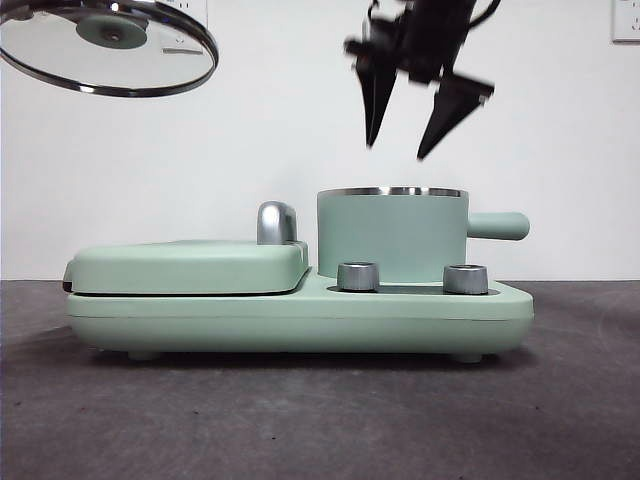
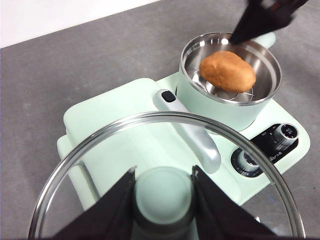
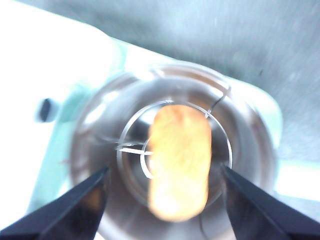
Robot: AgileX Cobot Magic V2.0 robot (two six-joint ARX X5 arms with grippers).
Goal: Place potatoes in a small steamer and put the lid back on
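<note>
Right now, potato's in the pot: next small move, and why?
Probably lift the open right gripper clear. The potato already lies in the small steamer, and the left gripper holds the lid raised off to one side, so the pot's mouth needs freeing.

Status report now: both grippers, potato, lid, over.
Left gripper shut on lid knob, held high, off to the side. Right gripper open, above small steamer. Potato inside on the rack. Only right gripper over the rim.

The potato [image 2: 227, 71] was orange-brown, the steamer [image 1: 392, 236] mint green with a steel rim, the lid [image 1: 108, 47] clear glass, the tabletop [image 1: 320, 420] dark grey.
</note>
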